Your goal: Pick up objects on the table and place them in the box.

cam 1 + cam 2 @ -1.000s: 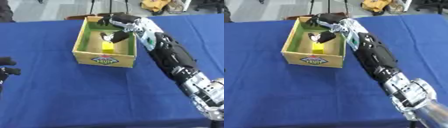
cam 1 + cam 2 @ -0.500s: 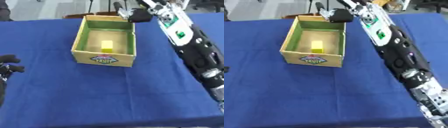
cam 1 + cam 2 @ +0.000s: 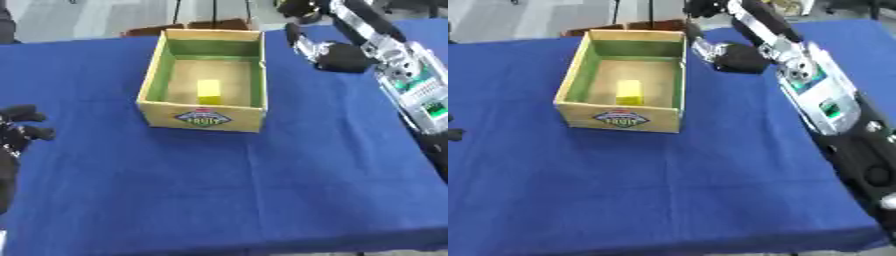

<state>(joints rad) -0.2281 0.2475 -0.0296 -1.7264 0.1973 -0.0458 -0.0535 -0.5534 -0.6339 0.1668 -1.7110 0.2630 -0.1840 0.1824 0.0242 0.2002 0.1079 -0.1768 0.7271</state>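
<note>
Inside the box (image 3: 156, 80), a yellow block (image 3: 208, 92) is lying on the floor, long axis running front to back. The right hand (image 3: 702, 7) is hanging beyond the box's far right corner, fingers curled on nothing as far as I can tell. The left hand (image 3: 17, 131), fingers bent and idle, is hovering over the tabletop (image 3: 262, 190) left edge. No loose object is showing on the cloth.

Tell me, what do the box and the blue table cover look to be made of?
The box looks like cardboard or thin wood: flat tan walls, matte, printed label in front, green inside. The table cover looks like cloth: matte blue with soft creases.
</note>
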